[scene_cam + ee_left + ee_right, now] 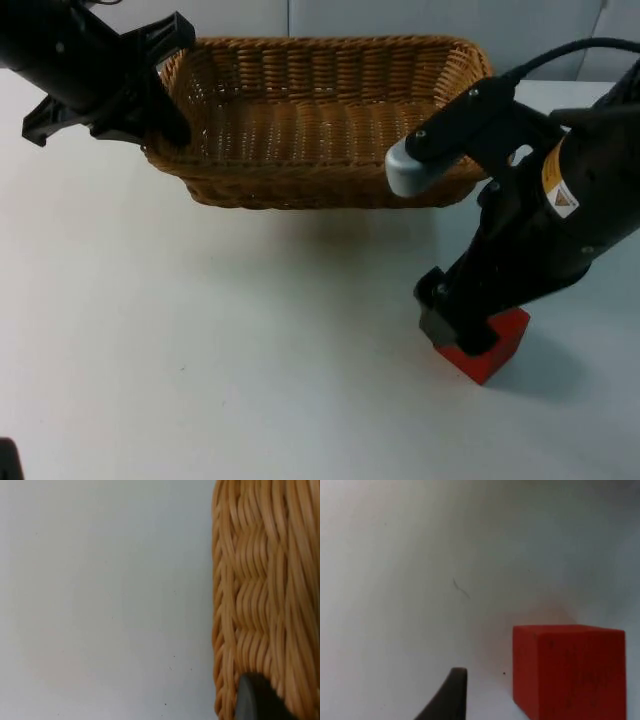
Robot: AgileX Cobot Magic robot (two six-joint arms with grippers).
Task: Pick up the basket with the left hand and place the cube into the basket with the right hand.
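Cube, red, sits on the white table, well in front of the basket. Right gripper is still above it, nearer arm by far; its jaws are open. Right wrist view shows the cube beside one fingertip, table between them. Left gripper is at the basket's left end, grip unclear; basket's long axis runs left-right.

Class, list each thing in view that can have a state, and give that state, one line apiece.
basket: upright, nothing inside, its left end at the left gripper.
cube: red, on the table, outside the basket.
left gripper: at the basket's left rim.
right gripper: open, still above the cube.
table: white, bearing the cube.
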